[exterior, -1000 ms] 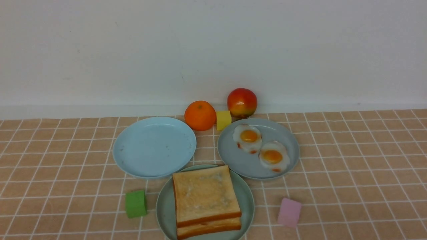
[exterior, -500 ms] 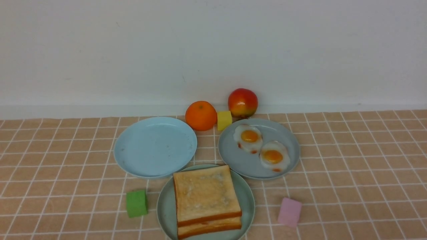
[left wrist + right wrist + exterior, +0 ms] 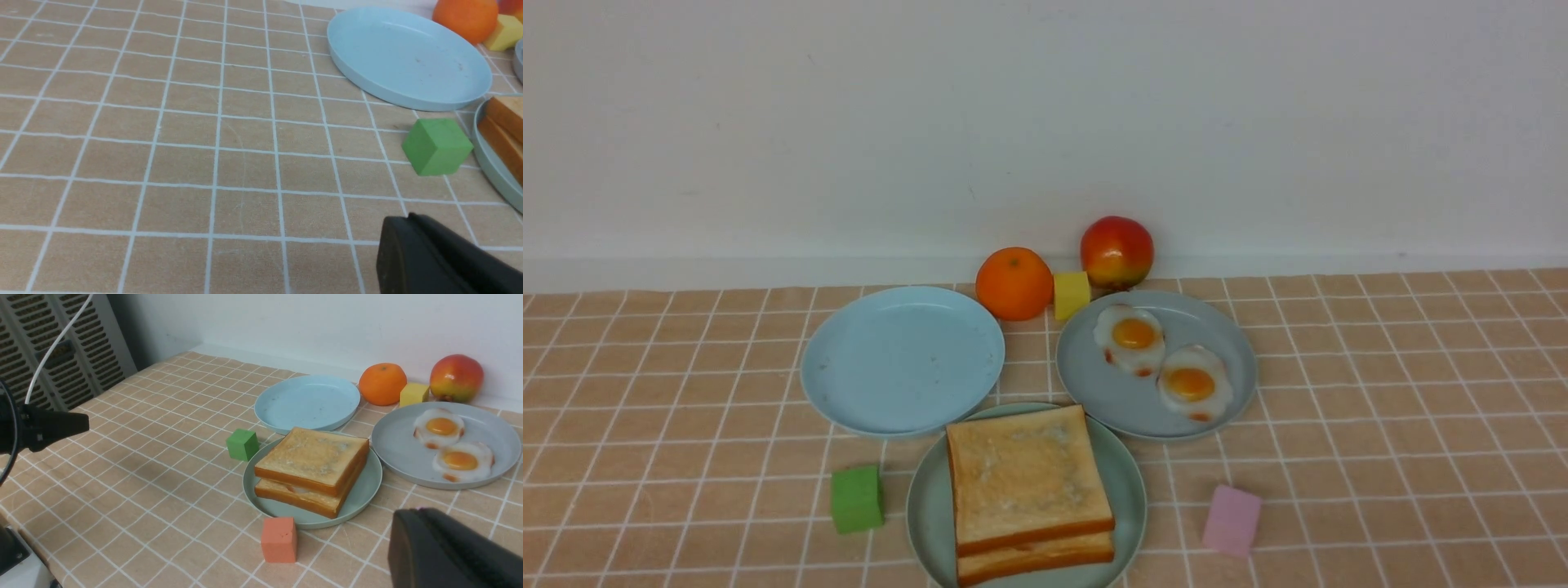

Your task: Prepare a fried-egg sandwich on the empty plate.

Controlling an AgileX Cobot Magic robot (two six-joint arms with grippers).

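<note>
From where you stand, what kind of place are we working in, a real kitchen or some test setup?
Most likely a staged tabletop test setup, not a kitchen. A checked tan tablecloth lies against a bare white wall; toy-like food shares it with foam cubes such as the green cube, and a vented equipment panel stands alongside.

Table [image 3: 1380,384] covered by a tan cloth with a white grid. Resting directly on it: mint-green plate [image 3: 927,506] at bottom centre; sky-blue plate [image 3: 903,359] upper left of it; grey-blue plate [image 3: 1094,392] upper right. Orange [image 3: 1014,282], yellow cube [image 3: 1071,295] and red apple [image 3: 1116,251] along the far edge. Green cube [image 3: 857,498] lower left, pink cube [image 3: 1232,519] lower right.
</note>
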